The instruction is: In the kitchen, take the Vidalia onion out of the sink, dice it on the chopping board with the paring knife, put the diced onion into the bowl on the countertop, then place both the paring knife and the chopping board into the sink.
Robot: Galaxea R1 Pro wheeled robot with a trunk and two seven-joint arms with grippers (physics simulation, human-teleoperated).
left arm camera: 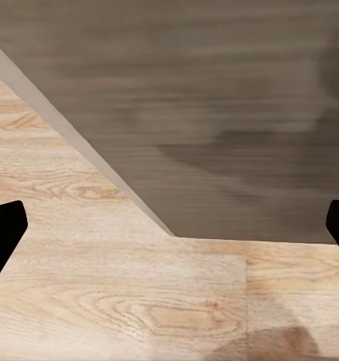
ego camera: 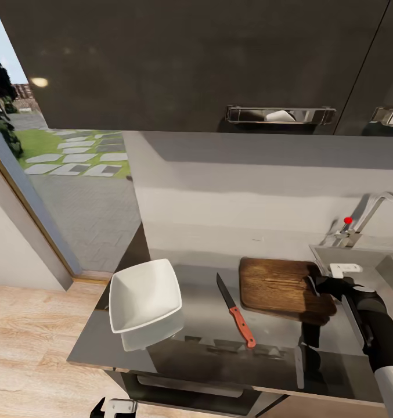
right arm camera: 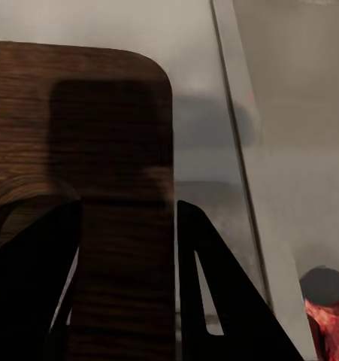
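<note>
The right gripper [right arm camera: 128,286], jaws apart, hangs over the board [ego camera: 280,284] at its 3 o'clock edge. The onion [right arm camera: 331,327] lies in the sink [ego camera: 359,255], further toward 3 o'clock. Round, firm and likely slippery, it wants gripping across its middle. The left gripper [left arm camera: 169,233] is spread wide.

Home kitchen. Glossy grey countertop [ego camera: 196,342] w/ dark cabinet fronts below, dark wall cupboards [ego camera: 190,58] above w/ steel handles [ego camera: 280,114]. Steel sink [ego camera: 359,258] + chrome tap [ego camera: 370,217], red knob. Wooden chopping board [ego camera: 277,284] between the right jaws, paring knife [ego camera: 235,310] and white bowl [ego camera: 144,296] well off from them. Wood floor [ego camera: 22,325], glass door to garden paving [ego camera: 74,154].
</note>
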